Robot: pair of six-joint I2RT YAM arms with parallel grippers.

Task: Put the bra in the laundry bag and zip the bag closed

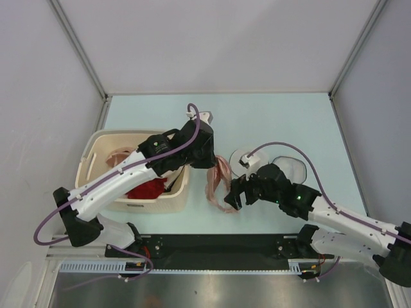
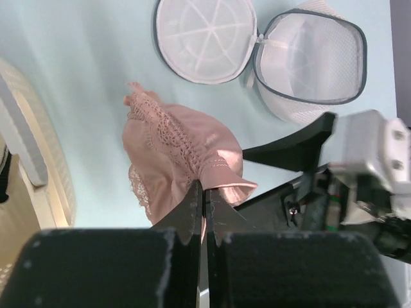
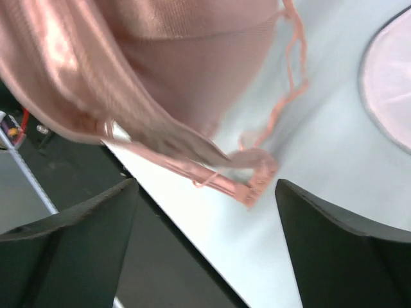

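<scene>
The salmon-pink bra (image 1: 219, 181) hangs bunched from my left gripper (image 1: 214, 162), which is shut on its upper fabric just right of the basket. From the left wrist, the lace-edged bra (image 2: 173, 144) dangles below the closed tips of the left gripper (image 2: 204, 190). My right gripper (image 1: 233, 201) is open at the bra's lower end, with the strap and hook end of the bra (image 3: 160, 77) just beyond its spread fingers, nothing between them (image 3: 205, 186). The laundry bag (image 1: 288, 168) lies unzipped on the table, its round mesh lid flat and its deep mesh body open.
A cream plastic basket (image 1: 96, 149) stands at the left with a red garment (image 1: 149, 188) and some pale pink cloth (image 1: 118, 158) inside. The black base rail (image 1: 218, 245) runs along the near table edge, between the two arm bases.
</scene>
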